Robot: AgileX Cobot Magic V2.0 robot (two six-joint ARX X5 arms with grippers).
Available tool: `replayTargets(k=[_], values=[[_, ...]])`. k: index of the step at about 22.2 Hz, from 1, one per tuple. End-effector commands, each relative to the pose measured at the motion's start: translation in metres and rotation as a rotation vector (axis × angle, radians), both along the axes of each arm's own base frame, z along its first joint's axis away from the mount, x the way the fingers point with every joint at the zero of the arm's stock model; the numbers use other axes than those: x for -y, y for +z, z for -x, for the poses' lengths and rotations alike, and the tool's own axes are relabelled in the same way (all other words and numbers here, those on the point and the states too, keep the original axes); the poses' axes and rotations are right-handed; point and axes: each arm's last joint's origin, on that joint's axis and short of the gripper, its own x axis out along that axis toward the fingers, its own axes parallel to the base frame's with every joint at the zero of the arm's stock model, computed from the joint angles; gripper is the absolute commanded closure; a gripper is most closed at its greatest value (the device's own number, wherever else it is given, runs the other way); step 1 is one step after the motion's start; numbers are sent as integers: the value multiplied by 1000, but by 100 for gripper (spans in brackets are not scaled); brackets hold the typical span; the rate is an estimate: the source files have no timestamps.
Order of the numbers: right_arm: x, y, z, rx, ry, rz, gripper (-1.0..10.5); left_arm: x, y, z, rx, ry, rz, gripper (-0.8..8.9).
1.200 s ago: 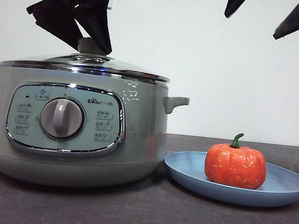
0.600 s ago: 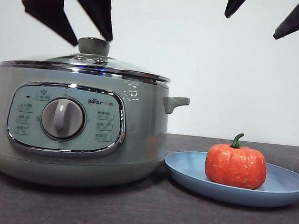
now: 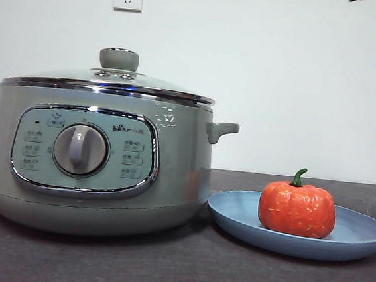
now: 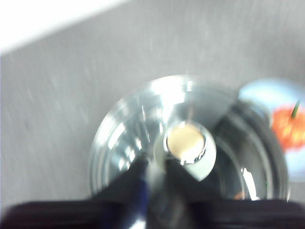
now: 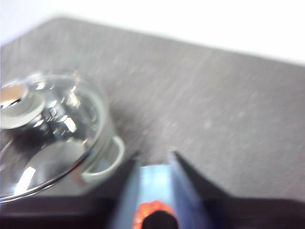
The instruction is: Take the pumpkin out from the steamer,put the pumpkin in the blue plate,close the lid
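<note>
Sitting: 1 pumpkin point(image 3: 296, 209) on 1 blue plate point(image 3: 359, 231), beside 1 steamer point(image 3: 100, 152).

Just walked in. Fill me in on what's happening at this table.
Nothing is being handled right now. The pumpkin sits on the blue plate, beside the steamer. The lid is on the steamer. Both arms are up and away: the left gripper hangs above the lid's knob, and the right gripper is above the plate. Neither one holds anything. The job looks done.
</note>
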Motion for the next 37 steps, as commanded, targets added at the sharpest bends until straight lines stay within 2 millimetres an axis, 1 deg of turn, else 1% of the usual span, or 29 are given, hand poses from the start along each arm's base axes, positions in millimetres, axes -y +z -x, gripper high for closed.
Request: replayTargets(k=[1,5,7,9,18,27,29,33,35,37], values=[[8,-19,14,67,-6,-33,964,-11,-16,19,79,-5,27,822],[18,-46,34,181,-5,-137,964,-32,-61,60,229,-11,113,822],[19,-51,36,192,-7,-145,964,-38,-74,69,237,-3,116,822],[19,-52,36,184,-15,-143,963,-42,-81,76,214,5,118,821],[20,-57,37,121,-21,-132,963,-44,-93,80,92,9,66,817],[21,-66,38,43,-22,-90,963,-44,-94,80,81,8,60,817],[21,-68,39,25,-23,-79,963,-48,-92,86,103,19,70,817],[22,-72,40,-14,-23,-58,963,-64,-86,106,176,51,129,817],[22,-74,41,-34,-26,-46,963,-71,-84,114,255,77,173,817],[23,-76,42,-54,-26,-35,963,-79,-88,117,366,152,201,817]])
